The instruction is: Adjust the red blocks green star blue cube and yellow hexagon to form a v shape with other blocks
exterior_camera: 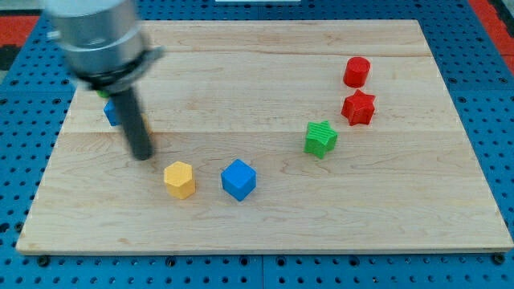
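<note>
My tip (142, 156) rests on the wooden board at the view's left, just up and left of the yellow hexagon (180, 179). The blue cube (238, 179) sits right of the hexagon. The green star (320, 138) lies further right and higher. The red star (358, 107) is up and right of it, and the red cylinder-like block (356, 72) sits above that. A second blue block (112, 112) is partly hidden behind the rod at the left, with a sliver of a green block (103, 93) above it.
The wooden board (265, 225) lies on a blue pegboard (494, 96). The arm's grey housing (95, 36) blurs over the view's top left corner and hides part of the board there.
</note>
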{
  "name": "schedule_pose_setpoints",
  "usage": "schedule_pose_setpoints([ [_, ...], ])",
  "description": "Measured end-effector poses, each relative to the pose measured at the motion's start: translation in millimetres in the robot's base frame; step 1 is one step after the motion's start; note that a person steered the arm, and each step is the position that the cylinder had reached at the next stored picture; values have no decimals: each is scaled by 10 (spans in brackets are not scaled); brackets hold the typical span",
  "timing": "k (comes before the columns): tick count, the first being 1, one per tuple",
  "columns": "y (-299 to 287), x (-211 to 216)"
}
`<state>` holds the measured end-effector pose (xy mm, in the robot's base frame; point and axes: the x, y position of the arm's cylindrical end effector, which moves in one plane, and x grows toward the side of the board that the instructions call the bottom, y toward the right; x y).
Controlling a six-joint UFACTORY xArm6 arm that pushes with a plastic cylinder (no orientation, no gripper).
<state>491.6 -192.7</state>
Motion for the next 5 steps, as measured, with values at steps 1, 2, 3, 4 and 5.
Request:
schedule_pose_setpoints([
  [1,77,607],
  [2,861,1042],
  [3,1303,801],
  [4,1196,386],
  [5,1220,477],
])
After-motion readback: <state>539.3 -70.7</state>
